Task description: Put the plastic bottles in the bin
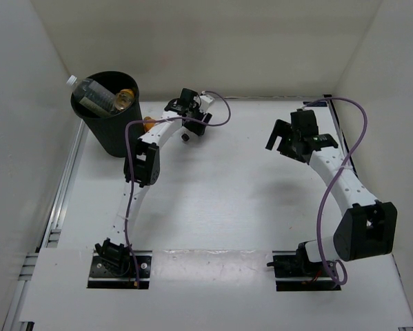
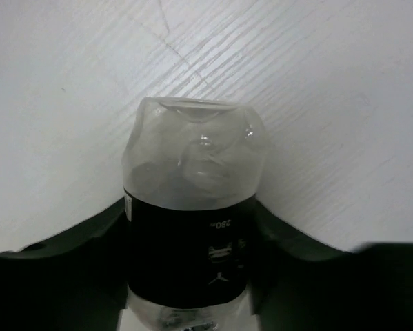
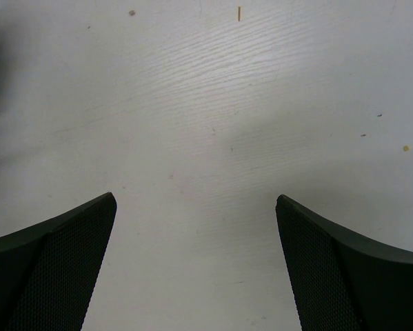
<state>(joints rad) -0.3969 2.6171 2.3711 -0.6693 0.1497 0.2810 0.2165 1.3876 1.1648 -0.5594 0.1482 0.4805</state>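
The black ribbed bin stands at the far left of the table. A clear bottle with a white cap and an orange-capped bottle lie in it, sticking up past the rim. A stubby orange bottle sits on the table right of the bin, partly hidden by my left arm. My left gripper is shut on the dark-labelled bottle, its clear base pointing away from the camera above the table. My right gripper is open and empty over bare table.
White walls enclose the white table on the left, back and right. A metal rail runs along its left edge. Purple cables loop off both arms.
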